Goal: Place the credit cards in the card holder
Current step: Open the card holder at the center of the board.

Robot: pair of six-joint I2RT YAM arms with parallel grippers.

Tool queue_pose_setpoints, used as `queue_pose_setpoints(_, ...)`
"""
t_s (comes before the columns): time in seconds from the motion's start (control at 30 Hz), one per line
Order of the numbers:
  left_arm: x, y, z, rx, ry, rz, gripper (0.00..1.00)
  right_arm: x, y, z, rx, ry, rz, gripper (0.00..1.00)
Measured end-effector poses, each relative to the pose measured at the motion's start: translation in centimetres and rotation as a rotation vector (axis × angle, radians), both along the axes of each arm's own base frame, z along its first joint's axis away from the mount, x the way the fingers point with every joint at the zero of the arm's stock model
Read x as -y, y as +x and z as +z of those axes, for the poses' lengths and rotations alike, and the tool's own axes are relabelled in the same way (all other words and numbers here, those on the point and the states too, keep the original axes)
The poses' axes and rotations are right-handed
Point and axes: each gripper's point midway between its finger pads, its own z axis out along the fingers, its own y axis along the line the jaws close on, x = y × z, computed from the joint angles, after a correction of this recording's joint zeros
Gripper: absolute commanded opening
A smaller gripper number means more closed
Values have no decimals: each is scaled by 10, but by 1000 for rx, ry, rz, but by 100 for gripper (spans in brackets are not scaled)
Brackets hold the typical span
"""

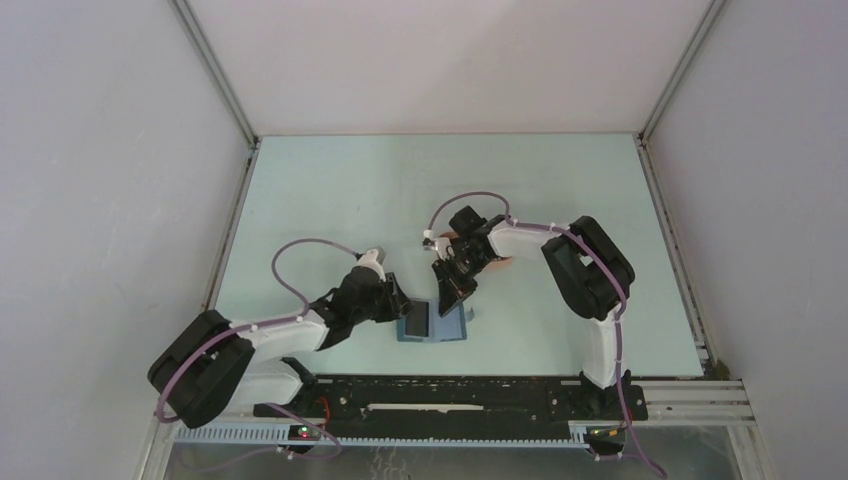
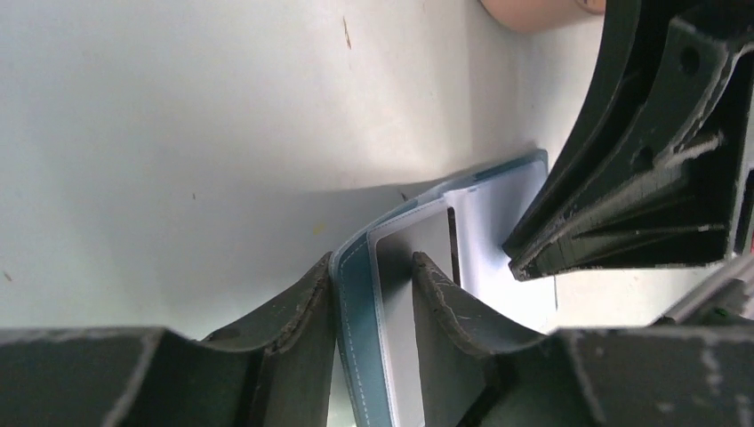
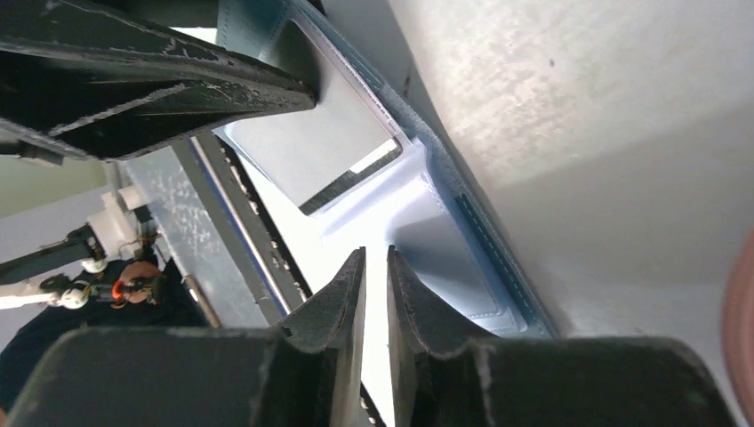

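Observation:
The blue card holder (image 1: 440, 326) lies open near the table's front edge, between both grippers. My left gripper (image 1: 402, 306) is at its left flap. In the left wrist view its fingers (image 2: 302, 311) stand on either side of the raised, bent-up flap (image 2: 356, 302), part open. My right gripper (image 1: 452, 292) hangs over the holder's right half (image 3: 445, 258). Its jaws (image 3: 375, 253) are a narrow slit apart with only white glare between them. I cannot make out any credit cards; a grey window pocket (image 3: 338, 133) shows inside the holder.
A salmon-pink tray (image 1: 500, 262) sits just behind the right gripper, with its edge also visible in the wrist views (image 2: 533, 11) (image 3: 742, 311). The black rail (image 1: 450, 395) of the arm bases runs close in front of the holder. Grey walls enclose the table.

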Motion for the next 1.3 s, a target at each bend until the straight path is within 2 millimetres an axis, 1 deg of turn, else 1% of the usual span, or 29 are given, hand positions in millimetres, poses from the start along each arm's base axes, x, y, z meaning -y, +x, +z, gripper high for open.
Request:
queue_pose_setpoints(0.07,1,7,0,5,33,-5,41,4,1,-5,20,-29,1,22)
queue_pose_setpoints(0.17,3,14,0,12,74,-20,43,6,4,-6,40,-44,8,24)
queue_pose_setpoints(0.3,-3,16,0,22,126,-27,52,7,6,-2,77,-37,30,27)
queue_pose_setpoints(0.4,-13,14,3,34,171,-25,57,9,6,8,123,-23,57,30)
queue_pose_setpoints(0.5,-21,10,9,46,203,-28,59,7,7,23,179,11,80,30)
queue_pose_setpoints(0.57,-23,11,17,64,204,-31,59,5,7,32,206,35,96,30)
queue_pose_setpoints(0.63,-23,13,29,92,195,-33,59,3,5,37,216,52,112,30)
queue_pose_setpoints(0.8,-21,13,66,184,130,-36,56,1,0,39,211,64,136,29)
queue_pose_setpoints(0.87,-17,11,82,225,84,-50,52,1,-2,39,209,63,140,28)
queue_pose_setpoints(0.9,-14,9,91,244,54,-64,47,1,-3,39,207,61,143,27)
queue_pose_setpoints(0.97,-6,5,105,269,-6,-95,41,0,-4,40,206,60,147,24)
queue_pose_setpoints(1.03,3,3,112,278,-57,-129,37,0,-3,40,211,55,147,21)
queue_pose_setpoints(1.1,12,1,114,269,-94,-156,35,0,-1,40,222,47,148,19)
queue_pose_setpoints(1.17,18,0,106,241,-103,-177,34,1,1,35,226,30,149,19)
queue_pose_setpoints(1.27,23,-2,81,161,-82,-194,33,5,2,23,219,-10,151,18)
queue_pose_setpoints(1.3,23,-3,69,126,-65,-197,32,7,2,19,215,-24,152,18)
